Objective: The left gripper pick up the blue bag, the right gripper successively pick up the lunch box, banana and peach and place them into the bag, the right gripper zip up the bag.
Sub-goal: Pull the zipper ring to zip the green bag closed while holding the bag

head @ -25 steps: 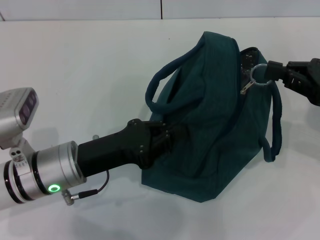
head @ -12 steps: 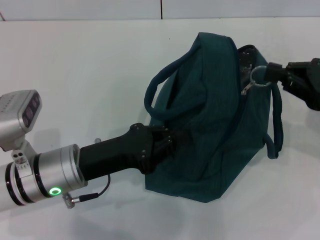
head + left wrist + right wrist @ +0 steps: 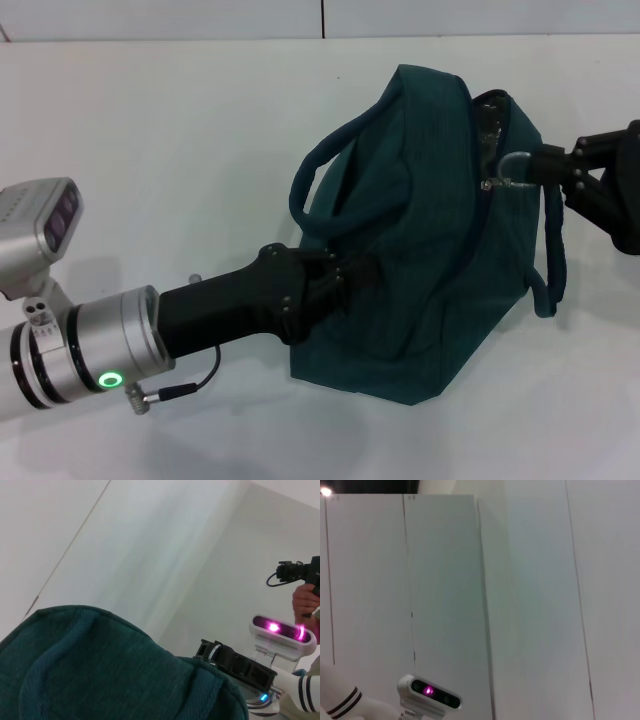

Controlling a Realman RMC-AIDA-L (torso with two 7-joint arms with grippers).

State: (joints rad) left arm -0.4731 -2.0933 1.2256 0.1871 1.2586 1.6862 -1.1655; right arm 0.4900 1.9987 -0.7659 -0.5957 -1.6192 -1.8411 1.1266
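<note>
The white table (image 3: 180, 150) carries the blue bag (image 3: 420, 250).

teal blue bag (image 3: 420, 260); lining perhaps silver

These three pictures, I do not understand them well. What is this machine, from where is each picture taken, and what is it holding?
This is a robot with two arms, each ending in a black two-fingered claw. The main picture comes from a camera on its head, looking down at a white table. The other two come from cameras on its wrists.

On the table stands the blue bag, a fabric tote with loop handles. The left gripper is pressed into the bag's side and seems to grip the fabric. The right gripper is closed on the metal ring pull of the zipper, which is still partly open.

The left wrist view shows the bag's fabric close up, with a person's hand holding a device farther back. The right wrist view shows white wall panels and part of a robot arm with a camera.
</note>
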